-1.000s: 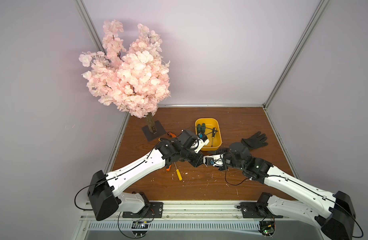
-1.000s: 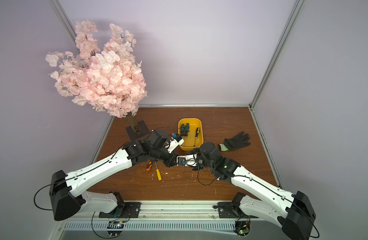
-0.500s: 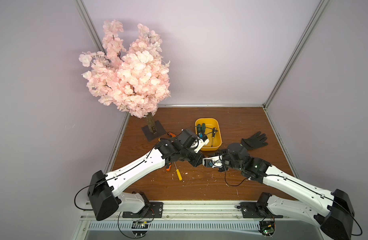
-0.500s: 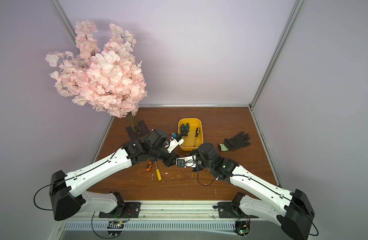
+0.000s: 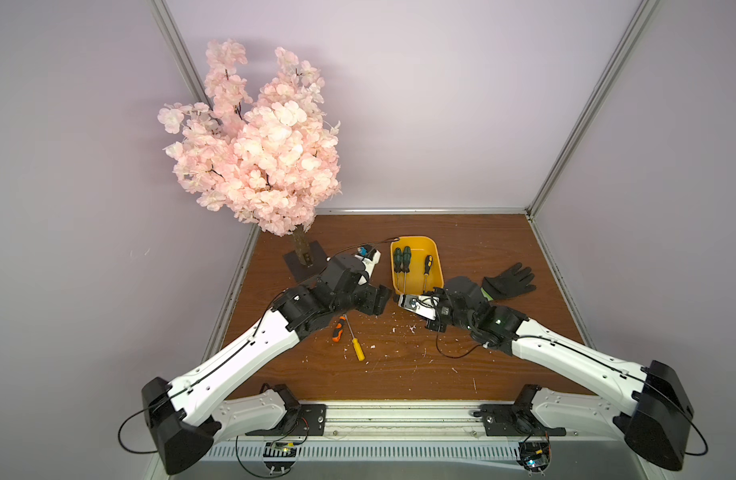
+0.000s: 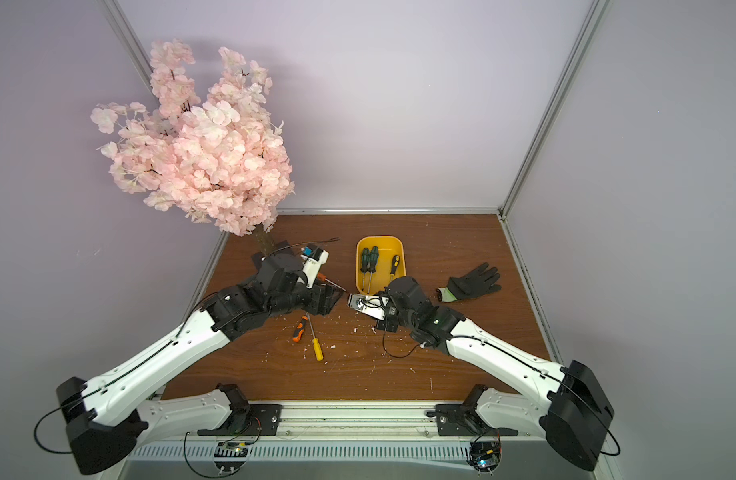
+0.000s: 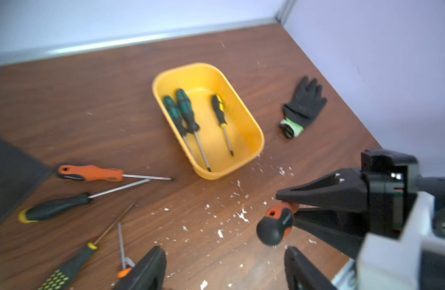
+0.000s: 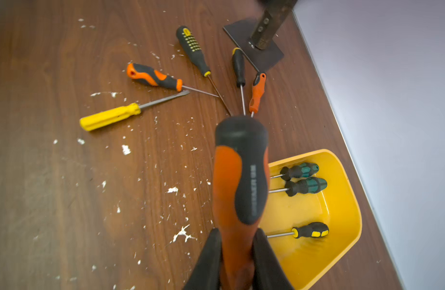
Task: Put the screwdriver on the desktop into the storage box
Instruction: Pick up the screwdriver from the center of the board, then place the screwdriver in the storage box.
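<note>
Right tool (image 8: 237, 233) has it: jaws clamped on the big orange-and-black screwdriver (image 8: 241, 175), pinching the handle low down, rounded black butt sticking out ahead. Raised lettering runs along the black grip, but it's too blurred to read. That screwdriver hangs clear of the table (image 5: 399, 374), just beside the near end of the yellow storage box (image 5: 416, 249), not inside it. Left tool (image 7: 224, 249) faces it from close by, fingers spread wide, nothing between them. In the box: two green-and-black screwdrivers (image 7: 185, 104) side by side, and a black-and-yellow screwdriver (image 7: 220, 110) lying apart from them, all tips toward the robot. Loose on the table, fanned out near the tree base (image 8: 264, 59): a yellow-handled flathead (image 8: 109, 116), a smaller orange-and-black screwdriver (image 8: 153, 77), a black screwdriver with yellow dots (image 8: 191, 49), a slim black screwdriver (image 8: 238, 65) and a slim orange screwdriver (image 8: 257, 91). A black work glove (image 5: 509, 280) lies right of the box, apart from it.
</note>
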Tool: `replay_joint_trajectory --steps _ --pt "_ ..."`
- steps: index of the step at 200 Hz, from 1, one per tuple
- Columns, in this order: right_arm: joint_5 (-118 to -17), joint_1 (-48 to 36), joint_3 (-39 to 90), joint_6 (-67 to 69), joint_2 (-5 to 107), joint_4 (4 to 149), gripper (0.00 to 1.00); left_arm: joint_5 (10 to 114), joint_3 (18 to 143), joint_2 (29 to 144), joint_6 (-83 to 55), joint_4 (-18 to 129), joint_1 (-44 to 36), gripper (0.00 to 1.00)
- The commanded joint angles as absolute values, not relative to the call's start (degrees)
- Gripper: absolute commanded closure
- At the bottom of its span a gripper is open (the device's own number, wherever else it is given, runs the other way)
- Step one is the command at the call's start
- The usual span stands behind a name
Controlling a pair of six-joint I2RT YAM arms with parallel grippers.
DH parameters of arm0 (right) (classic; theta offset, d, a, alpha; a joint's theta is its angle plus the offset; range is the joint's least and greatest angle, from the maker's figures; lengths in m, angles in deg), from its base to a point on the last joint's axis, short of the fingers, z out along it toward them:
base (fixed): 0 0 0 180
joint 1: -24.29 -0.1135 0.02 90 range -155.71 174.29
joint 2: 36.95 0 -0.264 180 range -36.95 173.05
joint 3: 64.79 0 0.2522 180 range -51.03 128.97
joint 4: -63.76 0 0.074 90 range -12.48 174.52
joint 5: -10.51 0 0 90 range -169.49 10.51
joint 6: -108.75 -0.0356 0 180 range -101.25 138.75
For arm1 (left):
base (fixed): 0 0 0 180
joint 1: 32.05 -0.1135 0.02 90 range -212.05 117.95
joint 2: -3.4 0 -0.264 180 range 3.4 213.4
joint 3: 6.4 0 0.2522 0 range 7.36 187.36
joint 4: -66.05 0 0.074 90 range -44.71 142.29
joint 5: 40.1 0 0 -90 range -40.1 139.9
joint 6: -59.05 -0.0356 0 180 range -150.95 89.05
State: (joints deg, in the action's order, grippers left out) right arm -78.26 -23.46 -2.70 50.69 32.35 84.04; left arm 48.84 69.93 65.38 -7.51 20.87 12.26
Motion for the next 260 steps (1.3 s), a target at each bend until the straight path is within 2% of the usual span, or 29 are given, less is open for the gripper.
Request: replay_joint_trajectory --steps 1,55,124,158,208,260 --pt "-79.86 -21.38 4.09 35.62 37.3 80.75 0.96 43.53 66.7 61.93 -4.63 22.79 11.92 0.22" --pt "-78.19 -15.95 16.84 14.39 51.16 82.22 0.95 48.23 58.98 57.55 0.45 27.82 11.9 0.22" --pt "-81.14 -10.38 20.36 -4.42 60.63 77.47 0.98 49.71 53.2 54.19 4.42 33.53 12.04 0.22" --pt "-83.79 -8.8 20.3 -9.54 64.19 76.44 0.97 50.22 51.84 54.56 4.97 34.83 12.02 0.22" --pt "-82.04 -6.29 20.31 -14.69 69.44 74.12 0.97 50.06 50.8 54.78 5.26 34.88 11.98 0.22" --pt "-81.82 -5.37 25.65 -14.39 75.39 76.73 0.94 49.58 49.88 54.35 5.7 34.8 12.06 0.22"
